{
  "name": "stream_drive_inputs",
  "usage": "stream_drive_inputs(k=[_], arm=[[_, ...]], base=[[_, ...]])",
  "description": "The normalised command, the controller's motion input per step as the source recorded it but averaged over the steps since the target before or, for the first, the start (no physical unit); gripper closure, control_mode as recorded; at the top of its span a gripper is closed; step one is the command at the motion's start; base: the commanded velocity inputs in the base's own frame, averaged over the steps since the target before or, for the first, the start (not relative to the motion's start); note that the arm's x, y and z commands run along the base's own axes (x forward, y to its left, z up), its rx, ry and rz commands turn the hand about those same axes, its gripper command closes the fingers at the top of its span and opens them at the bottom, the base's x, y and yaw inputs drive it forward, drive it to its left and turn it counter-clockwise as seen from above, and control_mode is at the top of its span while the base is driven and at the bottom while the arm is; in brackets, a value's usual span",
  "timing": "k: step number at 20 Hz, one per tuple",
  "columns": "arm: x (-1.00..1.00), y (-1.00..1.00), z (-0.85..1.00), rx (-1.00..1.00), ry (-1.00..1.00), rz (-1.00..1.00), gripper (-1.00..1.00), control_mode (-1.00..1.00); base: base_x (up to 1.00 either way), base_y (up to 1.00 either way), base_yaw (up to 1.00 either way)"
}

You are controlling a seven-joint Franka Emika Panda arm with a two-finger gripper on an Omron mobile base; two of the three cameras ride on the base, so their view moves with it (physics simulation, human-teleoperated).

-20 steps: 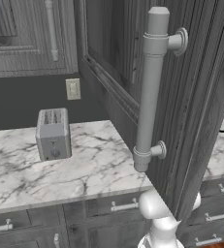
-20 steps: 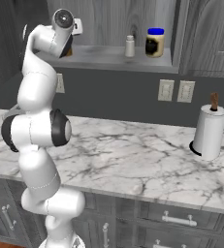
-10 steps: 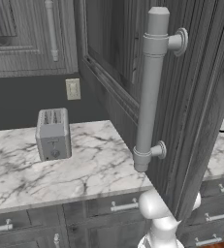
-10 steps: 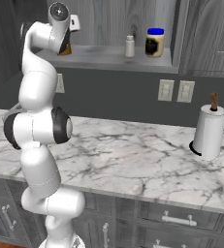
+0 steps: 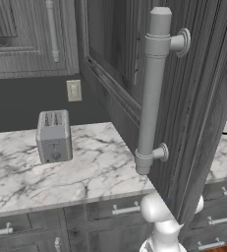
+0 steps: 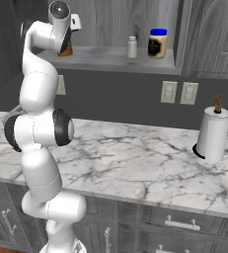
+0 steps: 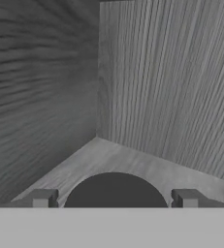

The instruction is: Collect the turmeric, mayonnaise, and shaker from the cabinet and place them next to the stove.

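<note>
A: While the gripper (image 7: 114, 199) is sitting inside the cabinet (image 7: 157, 72), what's it doing?

B: Tips are standing apart, one each side of the turmeric (image 7: 116, 186) lid. Can't tell if the pads are touching the jar or just flanking it.

A: Risk?

B: I'm guessing the jar is going to slip or tip on lift-out if the hold is only catching the lid rim. The side wall is crowding the hand too, so a swing could knock it.

A: Where's everything?

B: Turmeric is sitting at the shelf's left end, right between the tips. Shaker (image 6: 132, 47) and mayonnaise (image 6: 157, 43) are standing well to its right, near each other.
</note>
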Motion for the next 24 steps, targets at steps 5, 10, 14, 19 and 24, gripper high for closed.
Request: stream_drive_inputs(k=[5, 10, 14, 19, 24], arm=[[0.0, 0.0, -0.09, 0.0, 0.0, 0.0, 1.0, -1.0], [-0.03, -0.01, -0.13, 0.0, -0.01, 0.0, 1.0, -1.0], [-0.37, -0.08, -0.22, 0.04, -0.06, 0.0, 1.0, -1.0], [-0.61, -0.31, -0.16, 0.11, -0.12, 0.0, 1.0, -1.0], [-0.96, -0.6, 0.0, 0.1, -0.19, 0.0, 1.0, -1.0]], base=[[0.0, 0.0, 0.0], [0.0, 0.0, 0.0], [0.0, 0.0, 0.0], [0.0, 0.0, 0.0], [0.0, 0.0, 0.0]])
